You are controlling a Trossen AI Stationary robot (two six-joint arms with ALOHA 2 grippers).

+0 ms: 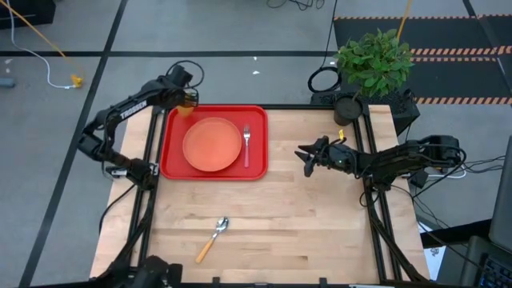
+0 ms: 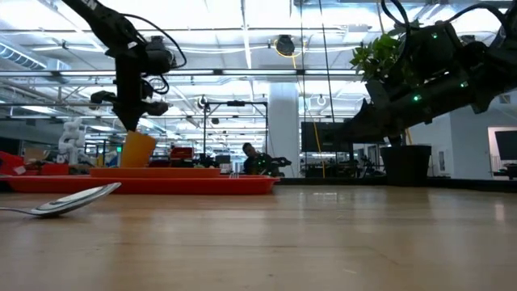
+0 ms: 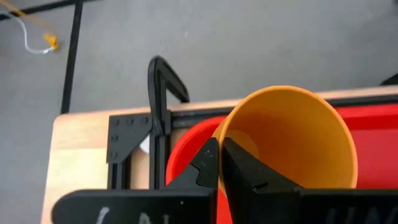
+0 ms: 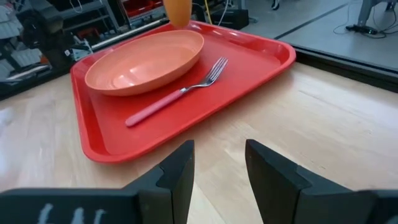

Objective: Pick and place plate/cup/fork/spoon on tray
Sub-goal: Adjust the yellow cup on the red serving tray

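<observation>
The high view looks straight down on the pale wooden tabletop point(image 1: 280, 216); the low view skims it level. Both wrist views sit close, seemingly sharing the bright red rectangular plastic tray point(image 4: 249, 68).

Left gripper point(image 1: 186, 102) clamped, raised — right gripper point(image 1: 306, 158) jaws parted, hovering.

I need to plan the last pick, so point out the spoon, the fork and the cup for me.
spoon point(image 1: 214, 238), high view, where handle meets bowl.
fork point(image 1: 246, 145), high view, middle of the pink handle, on the tray.
cup point(image 3: 298, 134), left wrist view, inner wall, pinched at the rim by the left gripper's fingers.
</observation>
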